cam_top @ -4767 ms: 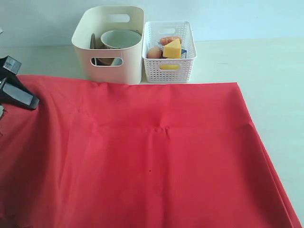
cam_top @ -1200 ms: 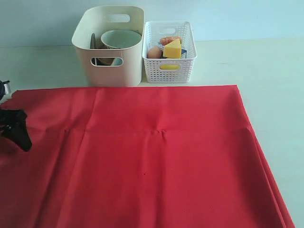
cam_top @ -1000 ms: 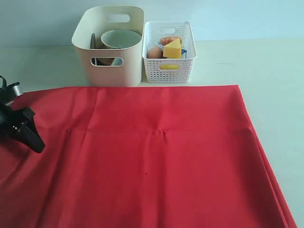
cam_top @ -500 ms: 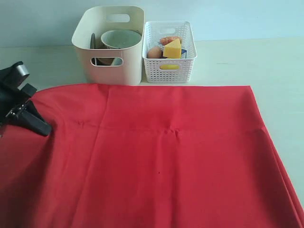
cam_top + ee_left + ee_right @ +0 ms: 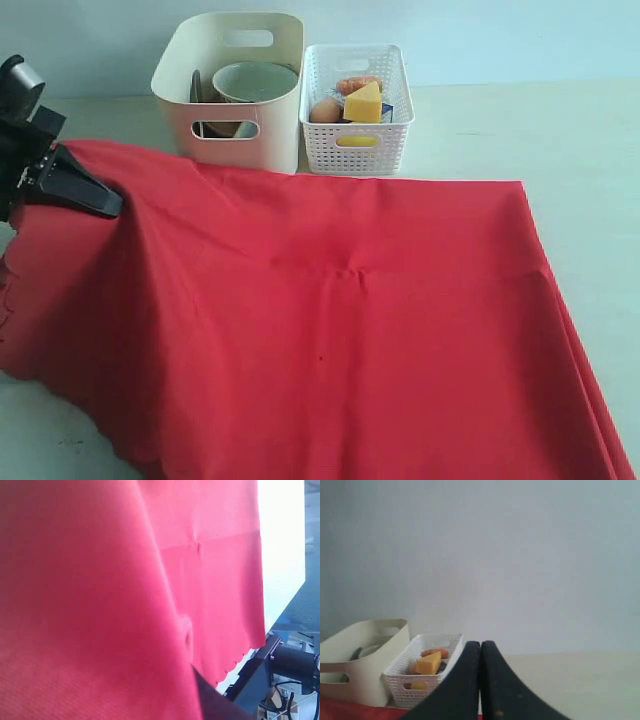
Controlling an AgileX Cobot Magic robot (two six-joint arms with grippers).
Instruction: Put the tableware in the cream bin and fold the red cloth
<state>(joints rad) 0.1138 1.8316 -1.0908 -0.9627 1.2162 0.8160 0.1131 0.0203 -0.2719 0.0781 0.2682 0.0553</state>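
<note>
In front of the bin [image 5: 275, 140], the cloth [image 5: 330, 320] covers most of the table [image 5: 520, 130]. Its far edge lies along the foot of the bin on the right, and its far left corner is raised off the table just left of the bin, so the fabric slopes down from there and its scalloped edge hangs at the left. In the left wrist view the cloth [image 5: 90, 605] fills nearly the whole picture.

Touching the bin's right wall stands the basket [image 5: 325, 150]. The bin holds the bowl [image 5: 255, 82], upright, with a dark rim beside it that may be the plate, though too little shows to be sure. In the basket sit the cheese [image 5: 364, 102] and the egg [image 5: 324, 110].

Left of the bin, the left gripper [image 5: 100, 200] has its jaws closed tight on the cloth's raised corner. The right gripper [image 5: 480, 650] does not show in the exterior view. Its own camera, with the bin [image 5: 365, 675] ahead of it, shows its jaws pressed together with nothing between them.
</note>
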